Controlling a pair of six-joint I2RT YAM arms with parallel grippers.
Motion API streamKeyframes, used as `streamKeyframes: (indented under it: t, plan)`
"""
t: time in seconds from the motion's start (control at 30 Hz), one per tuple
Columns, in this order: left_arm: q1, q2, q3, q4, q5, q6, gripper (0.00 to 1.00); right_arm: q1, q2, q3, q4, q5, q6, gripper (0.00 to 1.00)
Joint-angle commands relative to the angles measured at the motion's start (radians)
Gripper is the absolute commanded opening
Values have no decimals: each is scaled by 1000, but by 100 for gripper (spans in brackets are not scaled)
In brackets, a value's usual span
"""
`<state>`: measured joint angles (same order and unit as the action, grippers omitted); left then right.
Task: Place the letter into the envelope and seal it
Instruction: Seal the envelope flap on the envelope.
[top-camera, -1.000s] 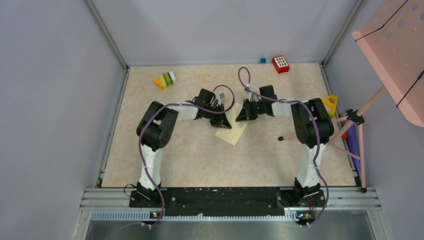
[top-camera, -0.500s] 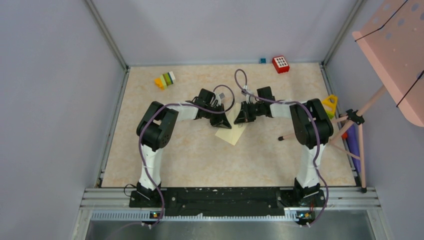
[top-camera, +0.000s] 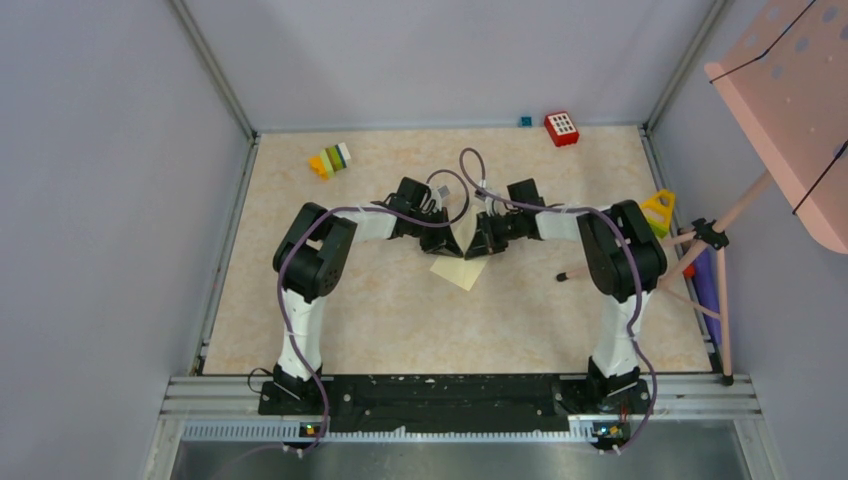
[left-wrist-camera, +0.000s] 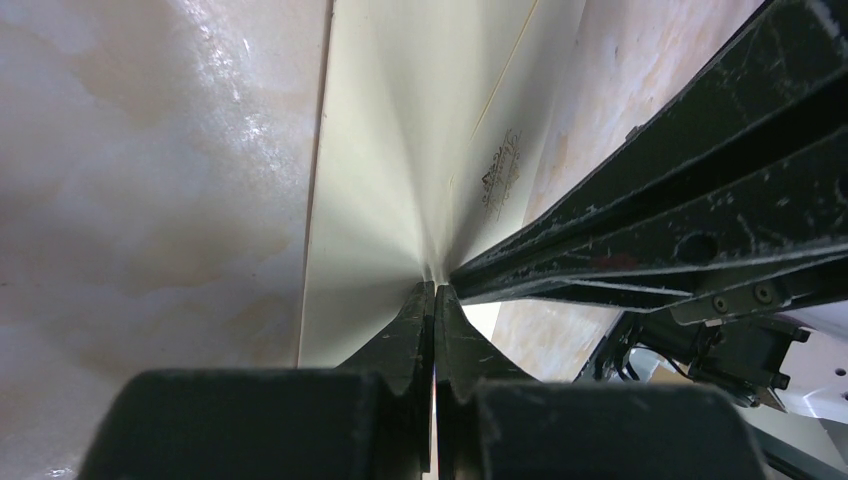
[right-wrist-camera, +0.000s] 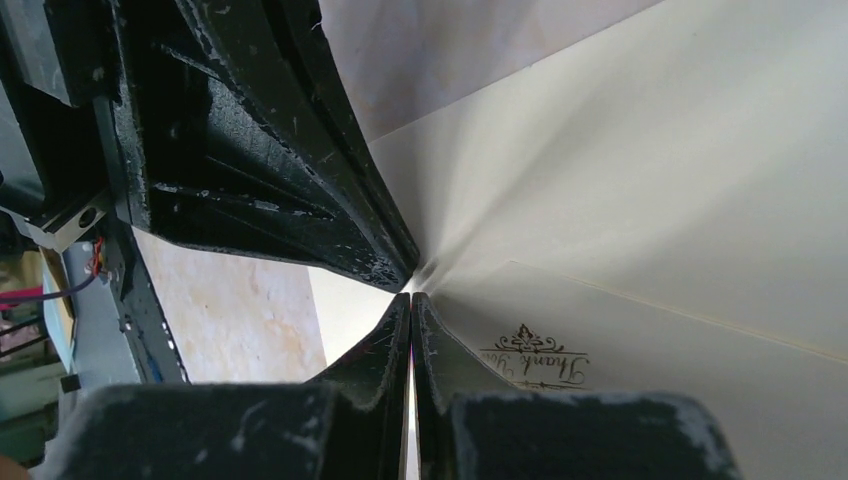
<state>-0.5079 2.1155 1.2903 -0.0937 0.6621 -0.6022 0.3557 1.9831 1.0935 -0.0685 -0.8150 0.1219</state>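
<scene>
Left claw (top-camera: 452, 246) and right claw (top-camera: 479, 246) both pinch envelope (top-camera: 458, 272) on worktop (top-camera: 380, 310), tips crowding together. Coloured blocks (top-camera: 330, 160) far left, red block (top-camera: 561, 128) far right. Right claw further left than before.

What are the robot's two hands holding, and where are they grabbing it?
Both hold the envelope. The left gripper and right gripper pinch it, close together, beside the printed mark.
</scene>
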Motion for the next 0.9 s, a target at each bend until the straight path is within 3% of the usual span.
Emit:
streamKeyframes:
  t: [0.0, 0.87]
  plan:
    - [-7, 77, -44, -104, -280, 88, 0, 28, -43, -9, -28, -9, -50, 0]
    - [-7, 72, -46, -106, -285, 88, 0, 70, -67, -29, -119, -28, -149, 0]
